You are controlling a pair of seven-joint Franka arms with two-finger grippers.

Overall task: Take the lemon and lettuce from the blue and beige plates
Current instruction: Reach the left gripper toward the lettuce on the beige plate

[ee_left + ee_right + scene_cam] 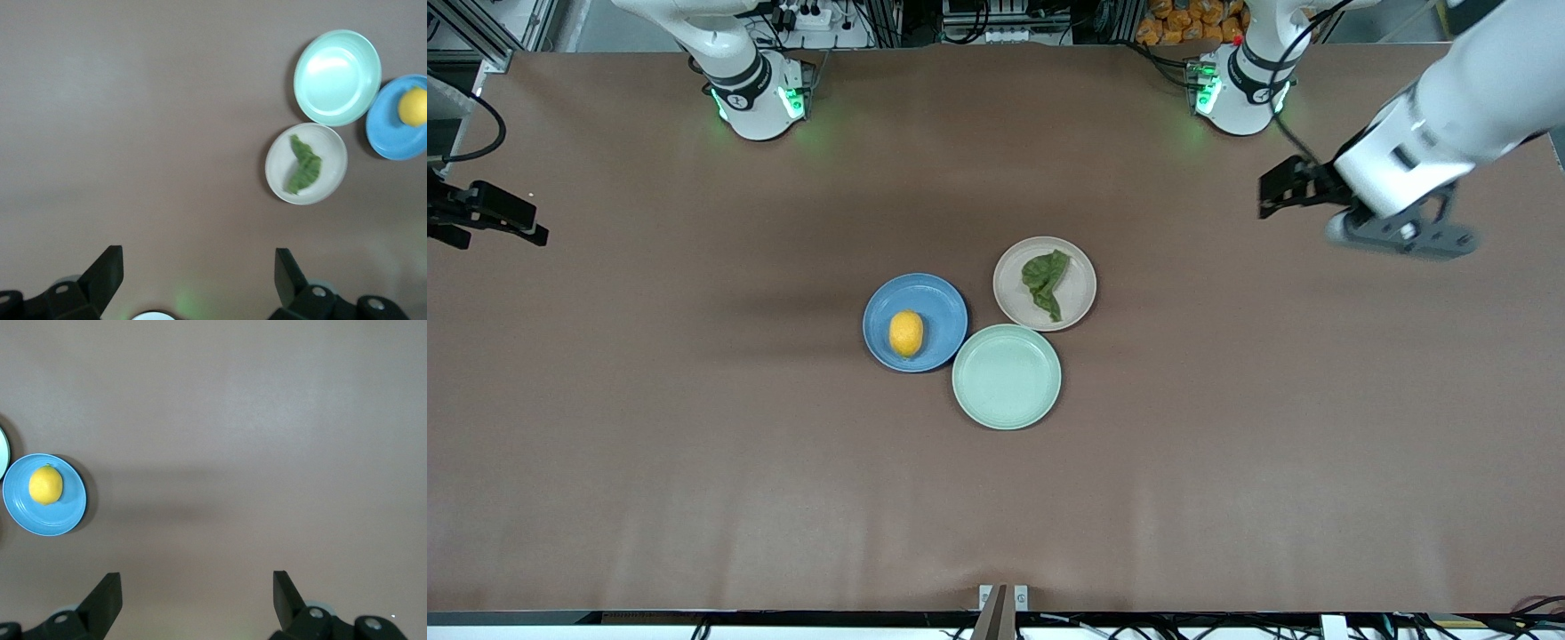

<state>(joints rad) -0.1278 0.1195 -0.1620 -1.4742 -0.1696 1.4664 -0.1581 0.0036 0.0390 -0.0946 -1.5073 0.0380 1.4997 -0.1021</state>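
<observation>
The lemon (906,333) lies on the blue plate (941,305) near the table's middle. The dark green lettuce (1047,282) lies on the beige plate (1082,286), beside the blue plate toward the left arm's end. My left gripper (1264,197) is open and empty, up over bare table toward the left arm's end. Its wrist view (198,267) shows the lettuce (303,167), beige plate (333,143), lemon (413,107) and blue plate (393,137). My right gripper (516,222) is open and empty over the table's edge at the right arm's end. Its wrist view (195,590) shows the lemon (45,485) on the blue plate (63,513).
An empty mint-green plate (1007,376) touches both plates and lies nearer the front camera; it also shows in the left wrist view (337,77). The brown table (694,444) spreads wide around the three plates. The arm bases (760,98) stand along the table's back edge.
</observation>
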